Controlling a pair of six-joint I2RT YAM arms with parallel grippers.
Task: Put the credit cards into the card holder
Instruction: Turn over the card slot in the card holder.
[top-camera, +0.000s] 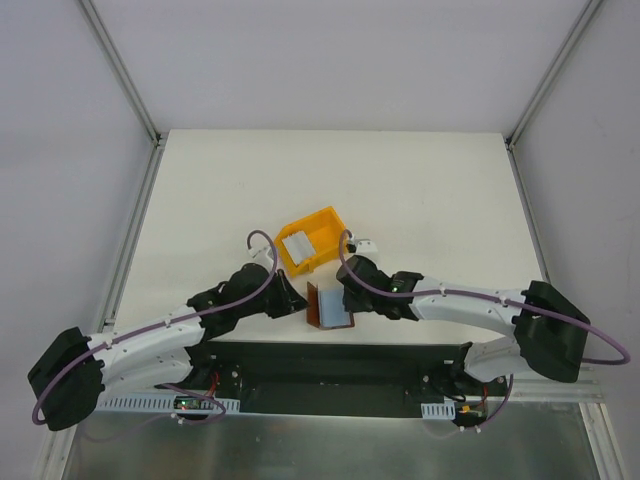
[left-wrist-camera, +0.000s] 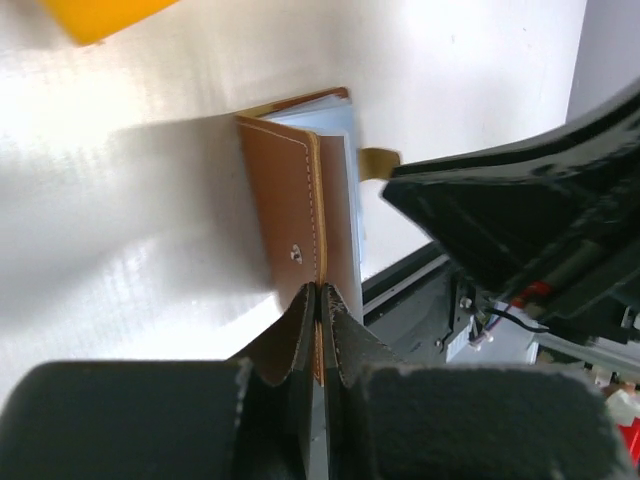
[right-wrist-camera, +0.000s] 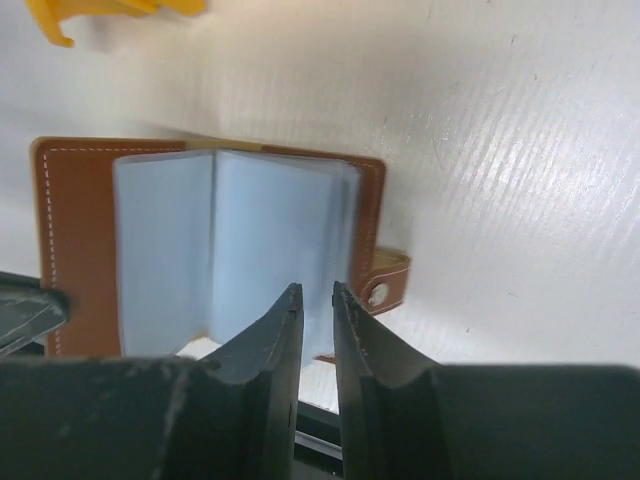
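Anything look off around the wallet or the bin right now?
Nothing is damaged or spilled. The card holder sits right at the near edge of the table, one cover stood upright in the left gripper, its clear sleeves fanned open at the right gripper. A card lies in the yellow bin.

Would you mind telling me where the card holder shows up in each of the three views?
Top external: card holder just below centre, standing open.
Left wrist: centre, brown cover outward.
Right wrist: centre-left, open, clear sleeves facing the camera.
Shared landmark: yellow bin, beyond it in every view, at the top edge in both wrist views.
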